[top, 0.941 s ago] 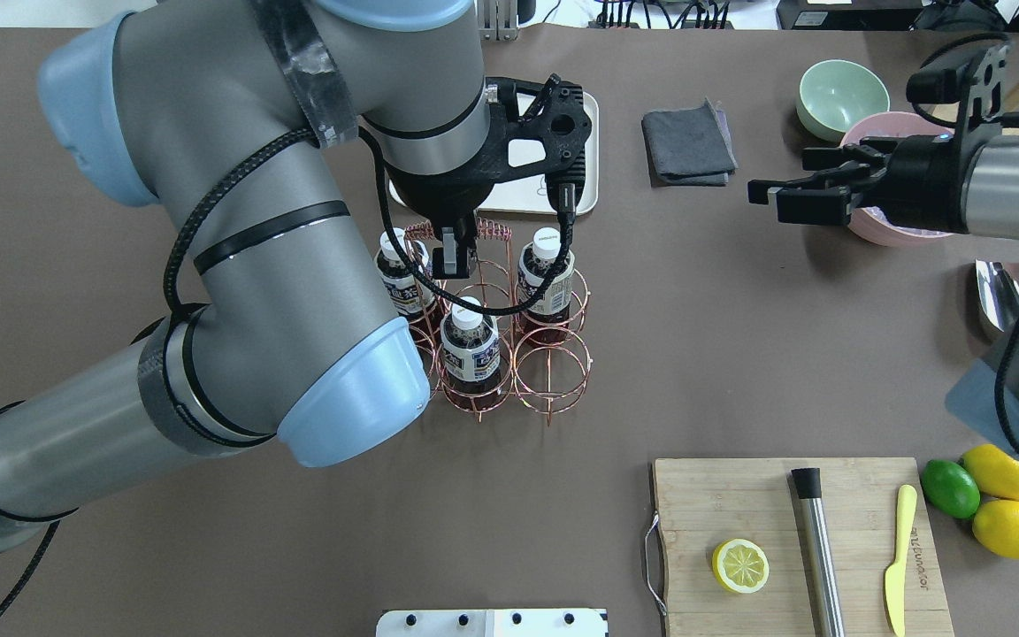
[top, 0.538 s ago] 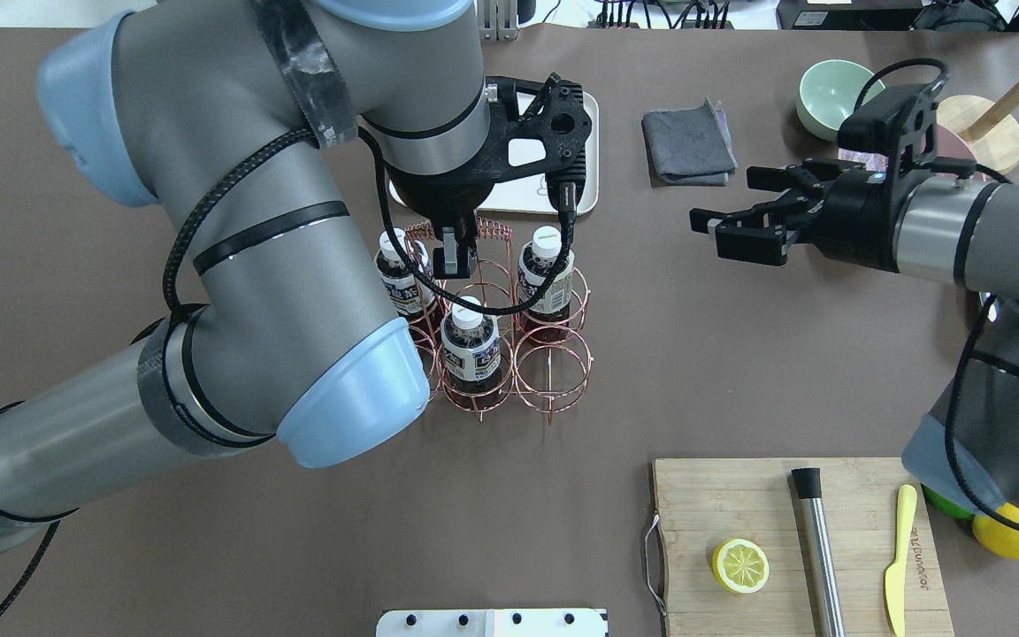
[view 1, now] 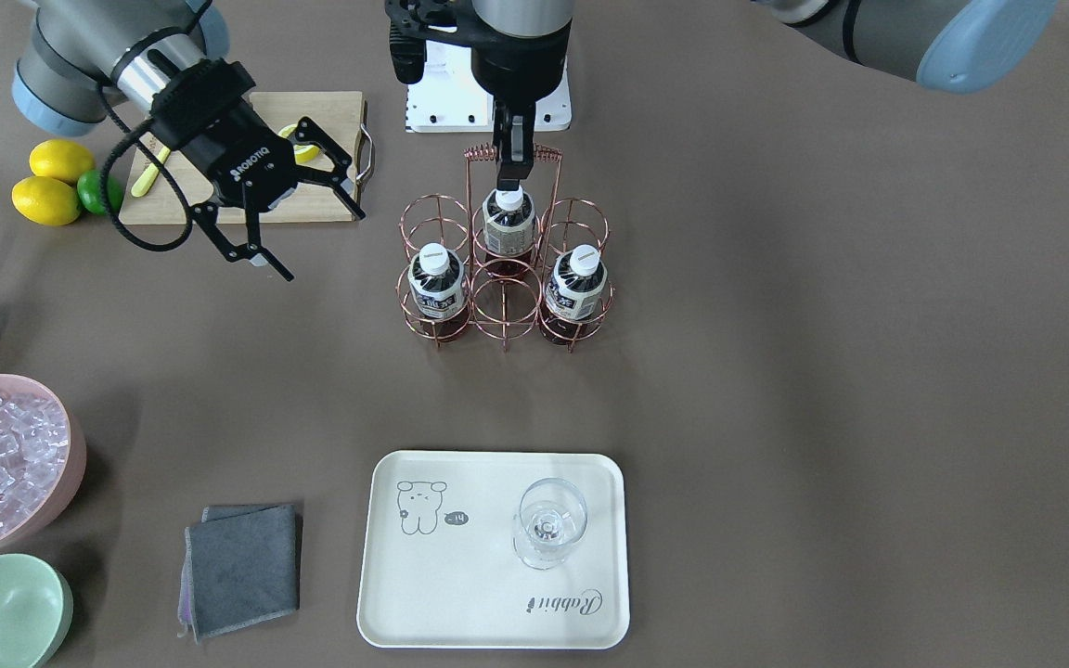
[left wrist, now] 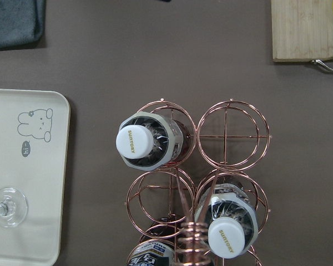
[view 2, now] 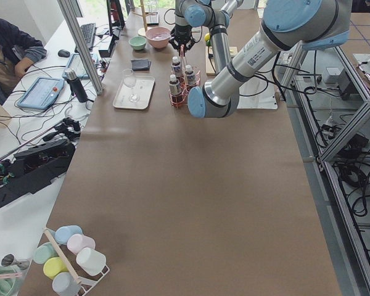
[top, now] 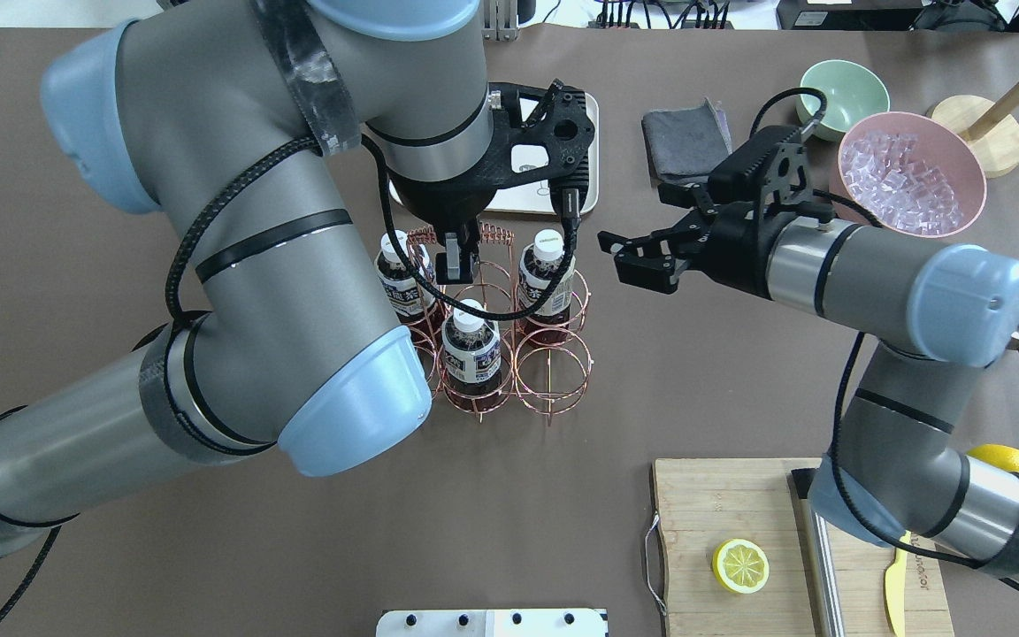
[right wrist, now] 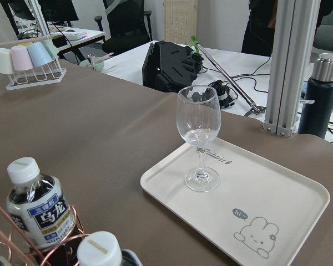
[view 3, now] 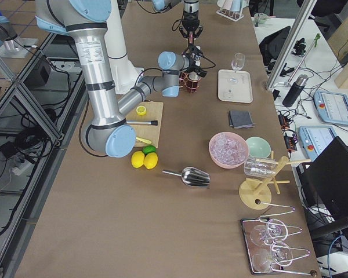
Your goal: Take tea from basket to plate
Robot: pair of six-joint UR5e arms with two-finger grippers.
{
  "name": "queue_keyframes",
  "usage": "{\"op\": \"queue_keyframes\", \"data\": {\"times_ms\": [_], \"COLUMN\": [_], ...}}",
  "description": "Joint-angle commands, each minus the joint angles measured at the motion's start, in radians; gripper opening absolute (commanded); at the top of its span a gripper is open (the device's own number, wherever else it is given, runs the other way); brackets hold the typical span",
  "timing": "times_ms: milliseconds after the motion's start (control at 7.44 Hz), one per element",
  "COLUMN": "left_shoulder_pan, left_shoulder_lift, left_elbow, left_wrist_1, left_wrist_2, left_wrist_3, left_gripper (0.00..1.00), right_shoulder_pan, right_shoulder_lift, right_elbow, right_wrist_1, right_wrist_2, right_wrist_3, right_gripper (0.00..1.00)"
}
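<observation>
The tea (view 1: 432, 283) sits in the basket (top: 496, 233), near the middle of the worktop, in the ring on my right side. It is not out yet. Two more bottles stand in other rings. One of them has a pale label, so that one is not mine to take.

What has changed is my right arm. A moment ago my right gripper (view 1: 326, 246) was over by the pink bowl (top: 974, 199) of ice, toward the far right of the worktop. Now it has swung in and hangs just beside the basket, on the tea's side. Its fingers are spread wide and hold nothing.

My left gripper (view 1: 511, 181) has not moved. It points down at the basket's coiled handle with its fingers pinched narrow. I think it grips the handle to keep the basket from tipping.

So I think the grab is about to start. My right gripper must close around the tea and lift it straight up, out of its ring.

The plate (view 1: 497, 612) waits toward the far edge of the worktop. A glass (view 1: 548, 524) stands on it, so the tea must go on the bare part.
</observation>
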Motion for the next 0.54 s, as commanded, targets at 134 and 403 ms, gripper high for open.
{"op": "queue_keyframes", "data": {"times_ms": [134,403], "left_shoulder_pan": [0.001,0.001], "left_shoulder_lift": [0.0,0.0], "left_elbow": [-0.002,-0.004], "left_wrist_1": [0.0,0.0], "left_wrist_2": [0.0,0.0], "left_wrist_3": [-0.002,-0.007], "left_gripper": [0.0,0.0], "right_shoulder_pan": [-0.1,-0.127], "right_shoulder_lift": [0.099,0.099], "right_elbow": [-0.04,-0.039], "right_wrist_1": [-0.067,-0.069], "right_wrist_2": [-0.127,-0.144], "right_wrist_3": [-0.003,0.002], "right_gripper": [1.0,1.0]}}
